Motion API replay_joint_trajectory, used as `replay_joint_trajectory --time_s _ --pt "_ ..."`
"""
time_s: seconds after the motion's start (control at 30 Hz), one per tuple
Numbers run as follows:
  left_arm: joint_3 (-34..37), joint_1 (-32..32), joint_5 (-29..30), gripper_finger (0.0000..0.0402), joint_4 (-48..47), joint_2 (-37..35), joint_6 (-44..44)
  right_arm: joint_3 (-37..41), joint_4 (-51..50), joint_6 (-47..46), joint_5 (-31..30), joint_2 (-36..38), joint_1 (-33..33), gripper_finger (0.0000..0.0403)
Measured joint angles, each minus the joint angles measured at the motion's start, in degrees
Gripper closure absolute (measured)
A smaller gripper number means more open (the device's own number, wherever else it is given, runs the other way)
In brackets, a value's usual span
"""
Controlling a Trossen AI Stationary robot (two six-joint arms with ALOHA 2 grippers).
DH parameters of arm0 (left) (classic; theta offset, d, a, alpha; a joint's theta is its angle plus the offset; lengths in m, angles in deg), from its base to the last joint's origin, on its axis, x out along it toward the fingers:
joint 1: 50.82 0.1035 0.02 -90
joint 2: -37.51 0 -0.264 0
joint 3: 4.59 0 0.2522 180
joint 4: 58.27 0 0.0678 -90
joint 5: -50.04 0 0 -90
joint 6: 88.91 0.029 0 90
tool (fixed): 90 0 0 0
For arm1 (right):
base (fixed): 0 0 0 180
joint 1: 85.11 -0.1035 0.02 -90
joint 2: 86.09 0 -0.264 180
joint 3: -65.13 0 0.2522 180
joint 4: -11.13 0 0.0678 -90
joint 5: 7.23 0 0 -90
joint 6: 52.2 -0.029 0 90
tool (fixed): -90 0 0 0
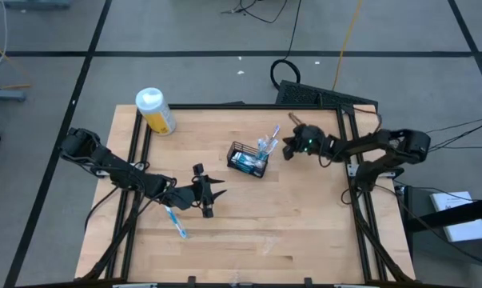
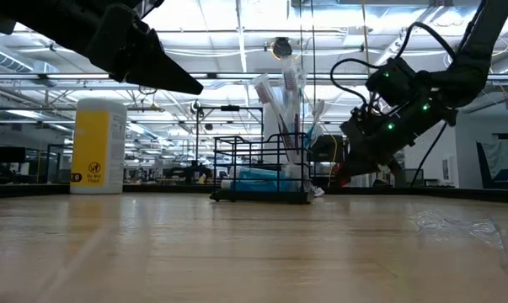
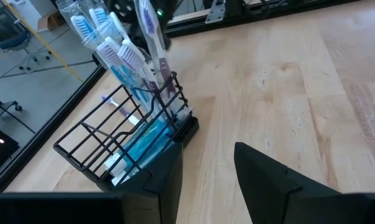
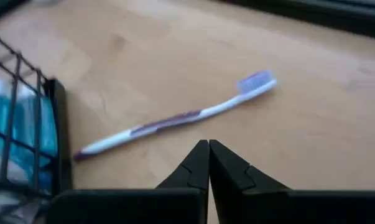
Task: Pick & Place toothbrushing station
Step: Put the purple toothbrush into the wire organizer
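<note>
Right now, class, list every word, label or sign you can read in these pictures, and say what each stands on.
Yellow bottle: a round dark mark with small print under it, too blurred to read.
Teal tubes in the basket: no print legible.
Toothbrushes: no lettering visible.
No text here can be read.

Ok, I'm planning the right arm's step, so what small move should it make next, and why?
Probably open the right gripper. Its fingers are shut, and the purple-and-white toothbrush lies flat just ahead of it, outside the basket. The fingers would need to be apart before coming down around the handle.
</note>
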Motion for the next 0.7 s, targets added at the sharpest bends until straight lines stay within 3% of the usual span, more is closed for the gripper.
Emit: replay_joint_trajectory --time_s 0.23,0.47,0.57,0.7 --pt "0.00 0.00 -0.14 0.0249 0.76 0.00 0.03 0.00 0.93 1.52 14.99 5.42 7.18 0.0399" --pt "0.00 2.48 -0.78 0.0249 3.80 0.00 2.19 0.00 -1.61 1.09 16.53 10.88 7.62 0.0367" --pt "0.00 3.55 -2.74 0.0249 4.39 0.00 1.98 0.09 -7.97 0.02 16.54 11.52 7.87 0.0387" --pt "0.00 3.79 -3.70 0.0249 4.35 0.00 1.49 3.01 -9.51 0.54 15.90 11.56 2.59 0.0400"
